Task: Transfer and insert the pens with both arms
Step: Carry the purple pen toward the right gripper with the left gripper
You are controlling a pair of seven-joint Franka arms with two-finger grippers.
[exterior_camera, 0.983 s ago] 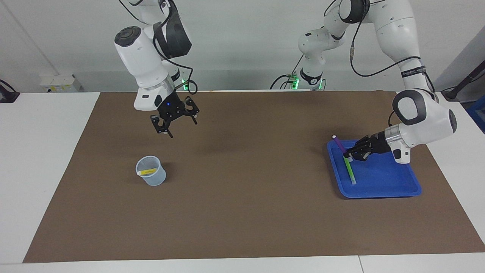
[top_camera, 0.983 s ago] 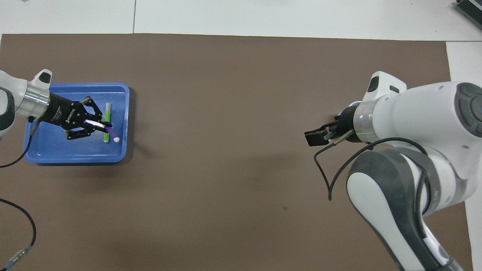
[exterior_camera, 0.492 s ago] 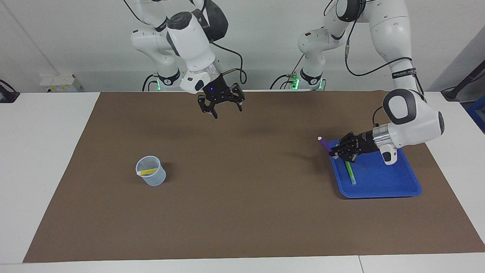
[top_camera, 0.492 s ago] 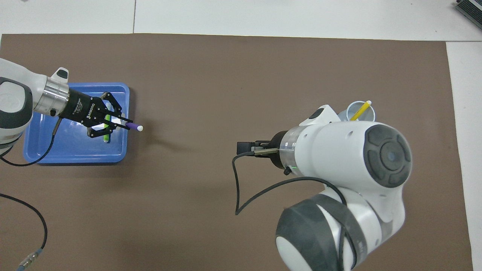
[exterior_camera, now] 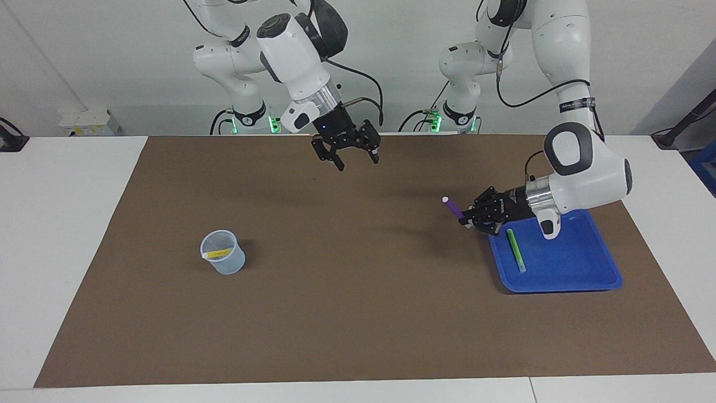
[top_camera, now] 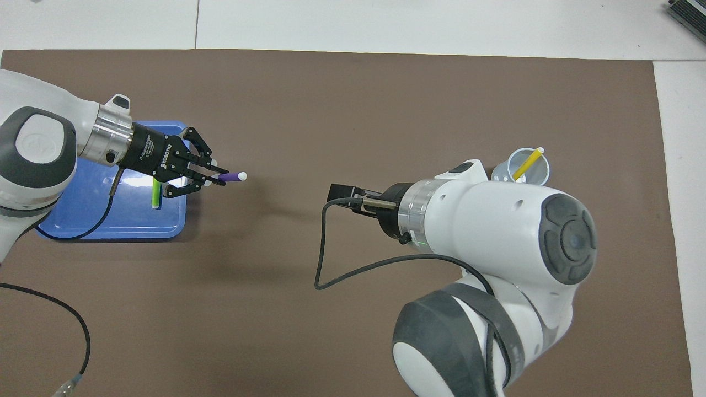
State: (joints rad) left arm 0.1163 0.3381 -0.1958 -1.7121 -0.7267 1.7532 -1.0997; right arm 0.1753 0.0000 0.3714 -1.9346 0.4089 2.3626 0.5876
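The purple pen (exterior_camera: pixel 452 207) is clamped between the fingertips of the left pincer (exterior_camera: pixel 467 220), which is closed on its lower end. The pen tilts up, its pale tip pointing away from the left arm, and it hangs over the brown mat (exterior_camera: pixel 358 313) just beside the blue tray (exterior_camera: pixel 565 282), off the tray's edge toward the right arm's end of the table (exterior_camera: pixel 56 224). In the overhead view the same pen (top_camera: pixel 233 177) projects from the left pincer (top_camera: pixel 216 175) past the tray rim (top_camera: pixel 110 234).

The green pen (exterior_camera: pixel 516 250) lies flat inside the blue tray, near the tray's edge toward the right arm's end, apart from the left pincer.

The yellow pen (top_camera: pixel 527 162) stands slanted inside the clear cup (exterior_camera: pixel 223 252), which sits on the mat well apart from the tray, toward the right arm's end of the table.

The right pincer (exterior_camera: pixel 354 158) holds nothing; its fingers stand wide apart. It hangs in the air over the mat, between the cup and the tray
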